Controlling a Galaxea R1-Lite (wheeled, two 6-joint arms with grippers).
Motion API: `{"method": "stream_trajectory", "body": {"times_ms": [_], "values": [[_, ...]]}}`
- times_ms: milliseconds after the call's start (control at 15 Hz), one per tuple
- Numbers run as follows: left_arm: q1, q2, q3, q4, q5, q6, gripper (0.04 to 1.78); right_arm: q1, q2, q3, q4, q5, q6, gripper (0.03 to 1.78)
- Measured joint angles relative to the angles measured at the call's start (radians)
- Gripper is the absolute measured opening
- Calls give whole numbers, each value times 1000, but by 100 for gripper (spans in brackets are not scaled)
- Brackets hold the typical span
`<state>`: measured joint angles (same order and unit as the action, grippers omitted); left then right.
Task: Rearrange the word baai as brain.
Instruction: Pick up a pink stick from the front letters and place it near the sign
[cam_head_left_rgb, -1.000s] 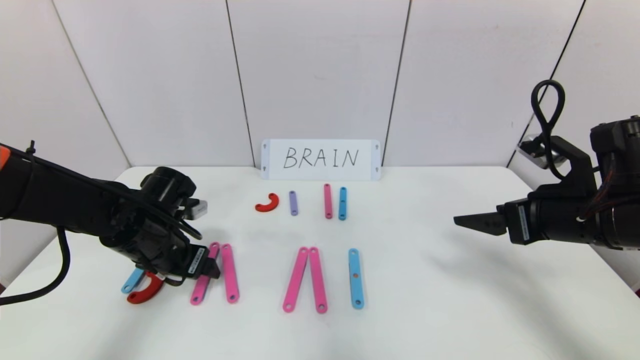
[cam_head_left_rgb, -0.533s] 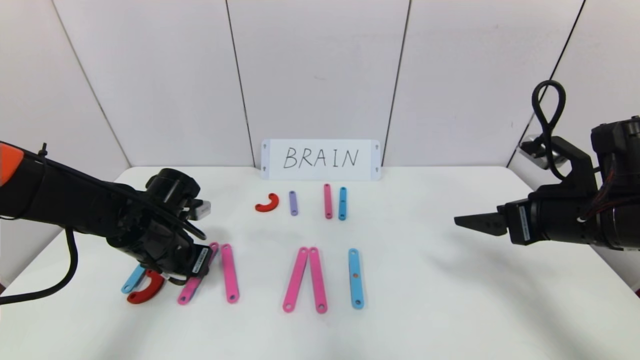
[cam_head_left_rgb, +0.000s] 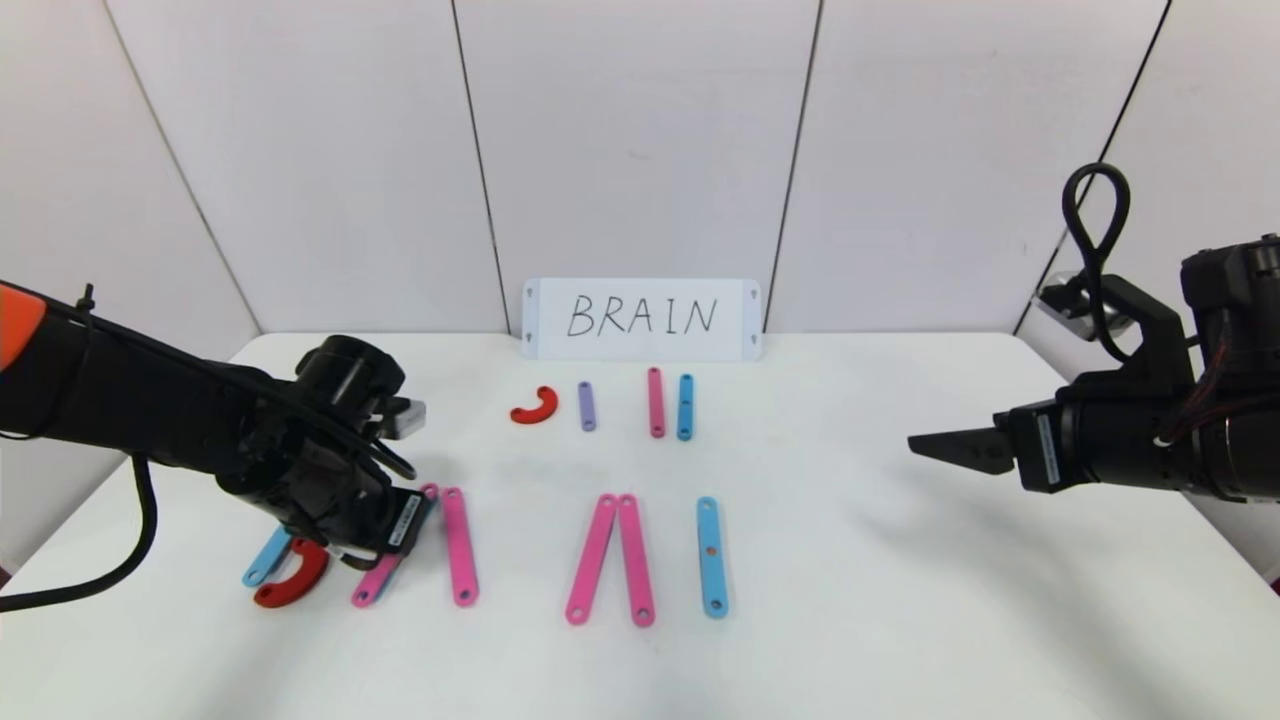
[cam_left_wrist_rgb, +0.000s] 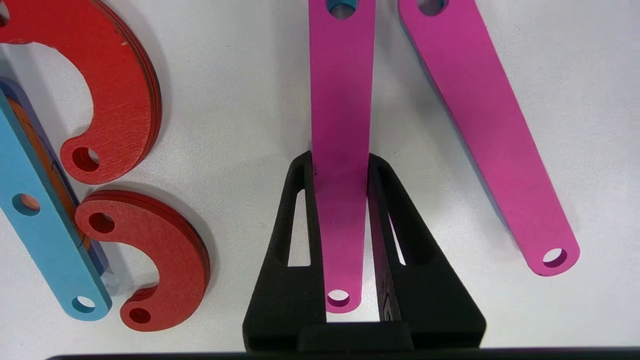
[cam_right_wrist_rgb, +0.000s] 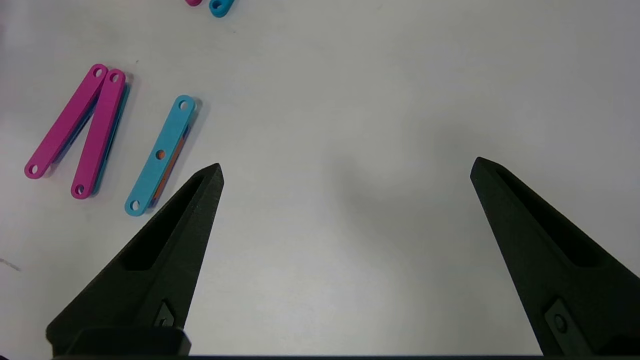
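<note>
The word lies along the table's front as flat holed pieces. At the left are a blue bar and two red curves. Right of them lie two pink bars, then a pink pair and a blue bar. My left gripper is shut on the left pink bar, a finger against each long edge. The other pink bar lies free beside it. My right gripper hangs open over bare table at the right.
A white card reading BRAIN stands at the back wall. In front of it lie a red curve, a purple bar, a pink bar and a blue bar.
My left gripper has shut on the left pink bar. That bar's near end has swung a little to the left. The right arm has not moved.
</note>
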<state>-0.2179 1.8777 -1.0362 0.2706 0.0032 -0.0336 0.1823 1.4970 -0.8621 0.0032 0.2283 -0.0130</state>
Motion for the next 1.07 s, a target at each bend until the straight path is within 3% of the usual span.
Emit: {"method": "stream_trajectory", "body": {"times_ms": [467, 1067], "values": [[32, -47, -136, 44, -4, 13, 30, 3, 0, 1, 0, 0, 2, 173], [122, 143, -609, 288, -42, 157, 30, -1, 1, 8, 1, 0, 3, 173]]}}
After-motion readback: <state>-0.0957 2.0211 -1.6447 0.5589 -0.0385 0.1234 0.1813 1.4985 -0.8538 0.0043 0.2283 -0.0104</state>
